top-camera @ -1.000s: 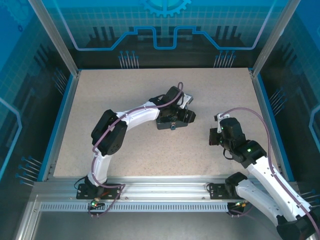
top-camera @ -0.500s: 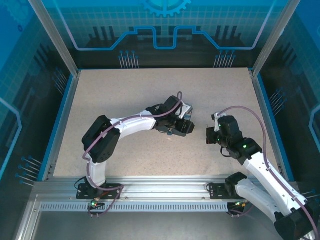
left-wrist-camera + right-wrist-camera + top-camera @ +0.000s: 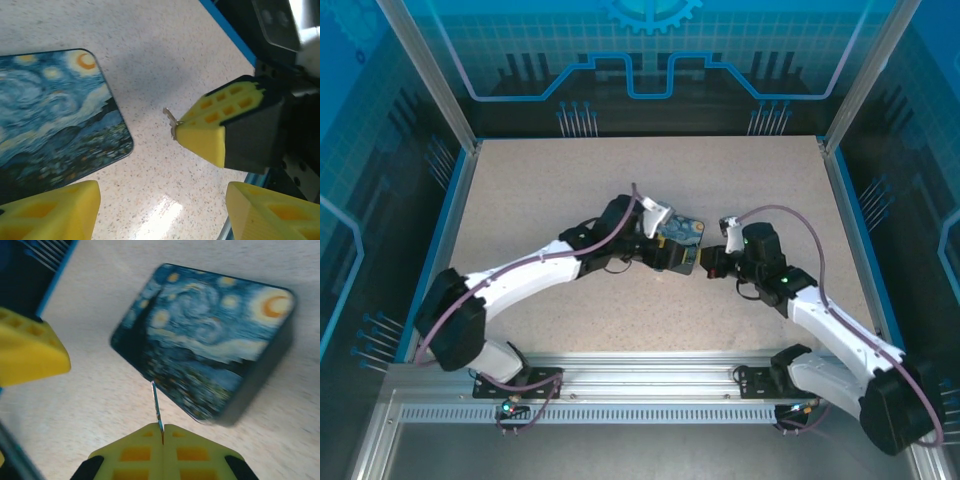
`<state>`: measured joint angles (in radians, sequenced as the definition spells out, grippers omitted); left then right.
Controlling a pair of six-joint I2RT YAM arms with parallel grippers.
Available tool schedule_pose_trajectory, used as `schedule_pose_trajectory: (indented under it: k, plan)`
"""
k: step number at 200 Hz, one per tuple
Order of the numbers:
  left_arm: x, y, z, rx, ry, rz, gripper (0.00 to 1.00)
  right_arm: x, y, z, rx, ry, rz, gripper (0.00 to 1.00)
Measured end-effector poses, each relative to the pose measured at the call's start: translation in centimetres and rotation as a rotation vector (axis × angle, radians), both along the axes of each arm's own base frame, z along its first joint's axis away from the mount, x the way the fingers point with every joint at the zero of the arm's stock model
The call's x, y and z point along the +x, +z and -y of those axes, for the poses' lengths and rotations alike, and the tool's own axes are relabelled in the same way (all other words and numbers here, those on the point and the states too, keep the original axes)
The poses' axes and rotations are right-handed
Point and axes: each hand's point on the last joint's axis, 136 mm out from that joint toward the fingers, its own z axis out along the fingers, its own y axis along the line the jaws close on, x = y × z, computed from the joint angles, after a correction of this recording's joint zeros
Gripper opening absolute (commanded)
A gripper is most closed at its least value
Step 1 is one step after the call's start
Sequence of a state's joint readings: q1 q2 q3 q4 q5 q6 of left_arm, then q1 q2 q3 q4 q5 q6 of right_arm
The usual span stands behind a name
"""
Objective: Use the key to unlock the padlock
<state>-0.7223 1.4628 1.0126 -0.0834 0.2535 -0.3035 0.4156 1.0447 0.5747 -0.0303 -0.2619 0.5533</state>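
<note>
fingers of the right end effector (image 3: 162, 432) are clenched flat together on the thin silvery metal key (image 3: 156, 407), whose slim blade stands straight out from their tips. ahead of that blade lies the rectangular tin box painted with a swirling blue-and-yellow night sky (image 3: 210, 335), flat on the speckled beige desk (image 3: 100, 405). in the blurred right wrist view the key's tip seems to meet the tin's near edge. the left wrist view shows a strip of bare desk (image 3: 150, 75) between the key (image 3: 172, 122) and the tin (image 3: 55, 120).

the left end effector (image 3: 160, 212) is released, its yellow fingers (image 3: 50, 210) spread wide. the tin lies ahead of it to one side and the right end effector (image 3: 185, 132) ahead to the other.

from above, the left end effector (image 3: 668, 255) and the right end effector (image 3: 710, 264) face each other, close but apart. the tin (image 3: 685, 230) sits just beyond the left one.
</note>
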Motion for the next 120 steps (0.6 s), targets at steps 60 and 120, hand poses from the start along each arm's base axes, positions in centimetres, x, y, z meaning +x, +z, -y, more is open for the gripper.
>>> schedule_pose_trajectory:
  k: [60,120]
  plan:
    - [-1.8,-9.0,-5.2,0.07,0.117,-0.136,0.69,3.6,-2.9,-4.2,0.166,0.076,-0.106,0.0]
    - [-0.2,-10.4,-4.4,0.059,0.136,-0.1,0.69,5.2,-3.6,-5.0,0.171,0.076,-0.117,0.0]
